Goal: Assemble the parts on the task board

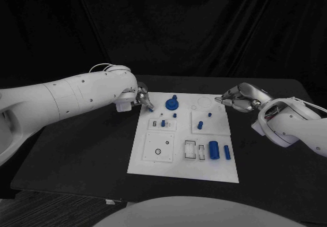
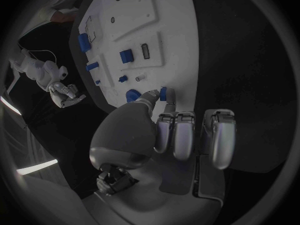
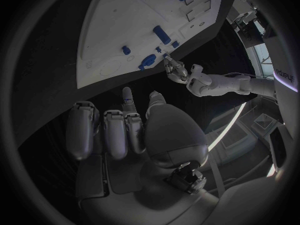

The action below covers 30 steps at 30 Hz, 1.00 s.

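Your left hand (image 1: 141, 100) pinches a small blue part (image 2: 163, 93) at the task board (image 1: 184, 168) upper-left edge in the head view, so a slip could drop it off-board; the head and left wrist views show the pinch, while right hand (image 1: 236, 101) hovers curled, empty.

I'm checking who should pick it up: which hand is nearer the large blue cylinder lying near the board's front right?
Neither is close, but the right hand seems slightly nearer. It hovers off the task board's far right corner; the left hand is at the far left corner, diagonally across from the large blue cylinder.
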### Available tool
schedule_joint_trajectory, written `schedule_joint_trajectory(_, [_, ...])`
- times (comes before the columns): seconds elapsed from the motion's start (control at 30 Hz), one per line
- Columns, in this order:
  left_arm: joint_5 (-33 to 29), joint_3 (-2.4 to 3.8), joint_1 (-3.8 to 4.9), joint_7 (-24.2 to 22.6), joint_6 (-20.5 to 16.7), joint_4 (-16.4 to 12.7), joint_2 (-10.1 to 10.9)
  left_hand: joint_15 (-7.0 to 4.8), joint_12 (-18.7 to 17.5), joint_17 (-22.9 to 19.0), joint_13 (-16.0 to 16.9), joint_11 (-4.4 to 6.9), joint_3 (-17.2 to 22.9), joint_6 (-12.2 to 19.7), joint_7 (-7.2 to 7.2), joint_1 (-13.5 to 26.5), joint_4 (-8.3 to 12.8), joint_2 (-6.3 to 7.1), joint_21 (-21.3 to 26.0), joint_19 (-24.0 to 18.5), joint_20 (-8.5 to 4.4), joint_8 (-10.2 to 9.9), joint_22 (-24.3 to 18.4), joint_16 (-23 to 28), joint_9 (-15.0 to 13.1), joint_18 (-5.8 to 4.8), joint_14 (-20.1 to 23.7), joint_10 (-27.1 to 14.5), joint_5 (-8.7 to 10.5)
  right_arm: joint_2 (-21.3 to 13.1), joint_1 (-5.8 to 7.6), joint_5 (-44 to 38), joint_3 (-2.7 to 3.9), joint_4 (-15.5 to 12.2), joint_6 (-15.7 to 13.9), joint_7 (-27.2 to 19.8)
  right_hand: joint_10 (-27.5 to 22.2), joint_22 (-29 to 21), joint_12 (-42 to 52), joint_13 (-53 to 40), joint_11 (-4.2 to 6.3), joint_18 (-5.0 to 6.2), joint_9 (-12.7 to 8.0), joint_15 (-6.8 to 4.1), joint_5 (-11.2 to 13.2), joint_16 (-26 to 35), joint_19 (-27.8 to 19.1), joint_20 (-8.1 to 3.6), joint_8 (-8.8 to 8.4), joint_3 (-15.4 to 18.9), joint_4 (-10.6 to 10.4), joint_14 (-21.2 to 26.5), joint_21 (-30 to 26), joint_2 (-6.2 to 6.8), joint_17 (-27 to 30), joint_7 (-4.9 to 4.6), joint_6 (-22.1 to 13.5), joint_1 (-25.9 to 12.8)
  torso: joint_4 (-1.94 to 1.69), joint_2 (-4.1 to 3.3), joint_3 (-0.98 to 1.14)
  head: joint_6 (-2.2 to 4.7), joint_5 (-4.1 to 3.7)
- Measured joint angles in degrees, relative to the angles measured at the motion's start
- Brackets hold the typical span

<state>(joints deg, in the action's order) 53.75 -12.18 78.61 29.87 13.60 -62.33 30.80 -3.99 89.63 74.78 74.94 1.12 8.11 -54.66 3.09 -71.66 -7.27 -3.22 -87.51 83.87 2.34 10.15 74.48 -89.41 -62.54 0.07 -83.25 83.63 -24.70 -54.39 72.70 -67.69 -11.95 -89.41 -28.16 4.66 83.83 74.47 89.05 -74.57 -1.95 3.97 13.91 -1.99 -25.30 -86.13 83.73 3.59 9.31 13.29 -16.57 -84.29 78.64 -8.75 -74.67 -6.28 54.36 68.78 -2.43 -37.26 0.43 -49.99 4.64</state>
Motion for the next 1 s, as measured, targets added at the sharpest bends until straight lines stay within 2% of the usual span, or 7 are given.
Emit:
schedule_joint_trajectory(0.13, [0.0, -0.01, 0.00, -0.1, -0.2, -0.4, 0.4, 0.00, 0.0, 0.0, 0.0, 0.00, 2.6, 0.0, 0.02, 0.5, 0.6, 1.43, 0.0, 0.0, 0.00, 0.0, 0.0, 0.0, 0.0, 0.00, 0.0, 0.0, -0.93, 0.0, 0.00, 0.0, 0.00, 0.0, 0.1, 0.1, 0.0, 0.0, 0.0, 0.0, 0.00, 0.00, 0.0, 0.00, 0.0, 0.0, 0.0, 0.00, 0.00, 0.0, 0.0, 0.0, 0.0, 0.00, 0.0, 0.00, 0.0, 0.0, 0.00, 0.01, 0.00, 0.00, 0.08])
schedule_joint_trajectory(0.27, [0.0, -0.01, -0.01, -0.4, -0.8, -1.2, 1.1, 0.00, 0.0, 0.0, 0.0, 0.00, 2.7, -0.3, 0.31, 0.5, 0.7, 1.43, 0.0, 0.0, 0.00, 0.0, 0.0, 0.0, 0.0, -0.01, 0.0, 0.0, -1.07, 0.0, -0.01, 0.0, 0.00, 0.0, 0.2, 0.1, 0.0, 0.0, 0.0, 0.0, 0.00, 0.00, 0.0, 0.00, 0.0, 0.0, 0.0, 0.00, 0.00, 0.0, 0.0, 0.0, 0.0, 0.00, 0.0, 0.00, 0.0, 0.0, 0.00, 0.01, 0.00, 0.00, 0.12])
schedule_joint_trajectory(0.3, [0.0, -0.01, -0.01, -0.4, -1.0, -1.4, 1.3, 0.00, 0.0, 0.0, 0.0, 0.00, 4.7, -0.3, 0.33, 1.0, 1.6, 2.05, 0.0, 0.0, 0.00, 0.0, 0.0, 0.0, 0.0, 0.00, 0.0, 0.0, -1.15, 0.0, -0.01, 0.0, 0.00, 0.0, 0.2, 0.1, 0.0, 0.0, 0.0, 0.0, 0.00, 0.00, 0.0, 0.00, 0.0, 0.0, 0.0, 0.00, 0.00, 0.0, 0.0, 0.0, 0.0, 0.00, 0.0, 0.00, 0.0, 0.0, 0.00, 0.01, 0.00, 0.00, 0.12])
schedule_joint_trajectory(0.53, [0.0, 0.00, 0.07, -0.8, -2.7, -5.4, 4.3, 0.00, 0.0, 0.0, 0.0, 0.01, 6.2, -0.5, 0.55, 1.7, 2.1, 2.81, 0.0, 0.0, 0.00, 0.1, 0.0, 0.0, 0.0, 0.00, 0.0, 0.0, -1.15, -0.2, -0.02, 0.0, 0.00, 0.0, 0.3, 0.3, 0.0, 0.0, 0.0, 0.0, 0.00, 0.00, 0.0, 0.00, 0.0, 0.0, 0.0, 0.00, 0.00, 0.0, 0.0, 0.0, 0.0, 0.00, 0.0, 0.00, 0.0, 0.0, -0.01, 0.01, 0.00, 0.00, -0.02])
schedule_joint_trajectory(0.6, [0.0, -0.02, 0.35, -0.8, -3.0, -7.0, 5.4, 0.00, 0.0, 0.0, 0.0, 0.01, 8.5, -0.5, 0.55, 2.5, 2.6, 3.59, 0.0, 0.0, 0.00, 0.1, 0.0, 0.0, 0.0, 0.00, 0.0, 0.0, -1.14, -0.3, -0.02, 0.0, 0.00, 0.0, 0.3, 0.3, 0.0, 0.0, 0.0, 0.0, 0.00, 0.00, 0.0, 0.00, 0.0, 0.0, 0.0, 0.00, 0.00, 0.0, 0.0, 0.0, 0.0, 0.00, 0.0, 0.00, 0.0, 0.0, -0.01, 0.02, 0.00, 0.00, -0.12])
schedule_joint_trajectory(0.8, [-0.1, 0.02, 2.15, -0.5, -3.2, -10.8, 7.4, -0.01, 0.0, 0.0, 0.0, 0.41, 8.5, -0.6, 0.62, 2.9, 2.6, 3.93, 0.0, 0.0, -0.01, 0.6, 0.0, 0.0, 0.0, 0.00, 0.0, 0.4, -1.10, -0.4, -0.02, 0.0, 0.00, -0.1, 0.4, 0.5, 0.0, 0.0, 0.0, 0.0, 0.00, 0.00, 0.0, 0.00, 0.0, 0.0, 0.0, 0.00, 0.00, 0.0, 0.0, 0.0, 0.0, 0.00, 0.0, 0.00, 0.0, 0.0, -0.01, 0.02, 0.00, 0.00, -0.09])
schedule_joint_trajectory(1.0, [-1.5, 0.03, 2.87, 0.0, -2.1, -13.1, 8.6, -0.01, 0.0, 0.0, 0.0, 0.41, 9.5, -0.6, 0.62, 2.9, 2.6, 3.93, 0.0, 0.0, -0.01, 0.6, 0.0, 0.0, 0.0, -0.01, 0.0, 0.4, -0.85, -0.3, -0.02, 0.0, 0.00, 0.0, 0.4, 0.6, 0.0, 0.0, 0.0, 0.0, 0.00, 0.00, 0.0, 0.00, 0.0, 0.0, 0.0, 0.00, 0.00, 0.0, 0.0, 0.0, 0.0, 0.00, 0.0, 0.00, 0.0, 0.0, -0.01, 0.04, 0.00, 0.00, 0.04])
